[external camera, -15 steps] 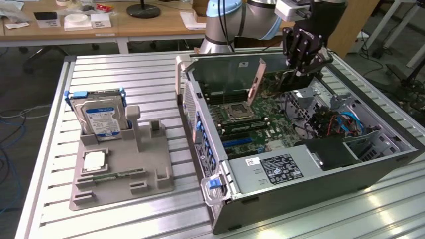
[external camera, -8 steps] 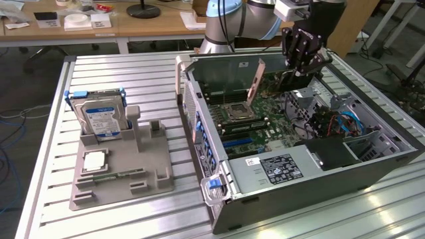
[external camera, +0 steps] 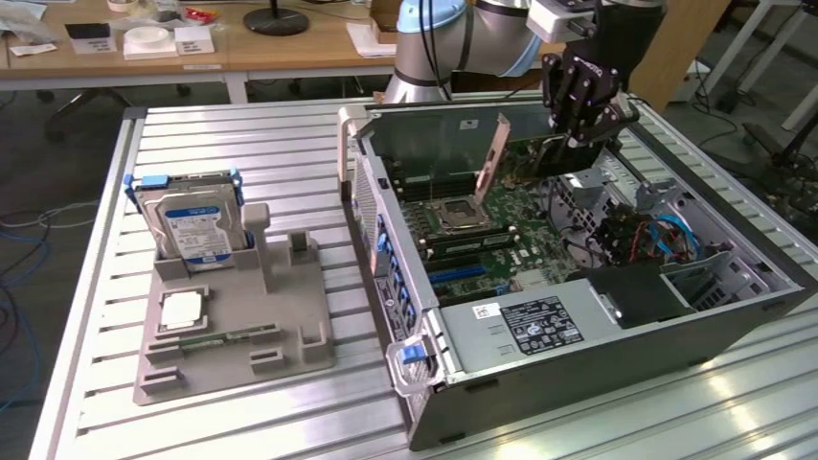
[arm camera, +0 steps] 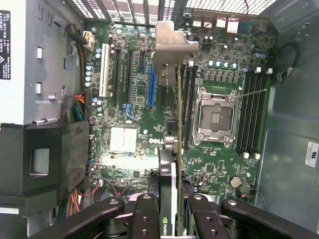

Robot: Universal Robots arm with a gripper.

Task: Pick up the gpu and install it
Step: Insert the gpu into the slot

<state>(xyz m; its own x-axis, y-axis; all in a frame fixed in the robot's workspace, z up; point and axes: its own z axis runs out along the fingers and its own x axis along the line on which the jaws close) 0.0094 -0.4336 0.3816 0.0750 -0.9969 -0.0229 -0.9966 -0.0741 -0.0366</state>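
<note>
My gripper (external camera: 566,144) is shut on the gpu (external camera: 524,158) and holds it edge-down inside the open computer case (external camera: 383,240), above the green motherboard (external camera: 511,240). The card's silver end bracket (external camera: 492,158) points toward the case's back wall. In the wrist view the gpu (arm camera: 173,149) shows edge-on between the black fingers (arm camera: 145,216) of the gripper (arm camera: 172,201), with its bracket (arm camera: 172,45) at the far end. The card hangs beside the blue expansion slot (arm camera: 151,87), between that slot and the memory slots. I cannot tell whether it touches the board.
On the exterior view's left a grey holder (external camera: 294,316) carries a silver hard drive (external camera: 192,225), a processor chip (external camera: 179,309) and a memory stick (external camera: 217,337). Inside the case lie the processor socket (arm camera: 217,117), a power supply (external camera: 537,321) and cable bundles (external camera: 639,235).
</note>
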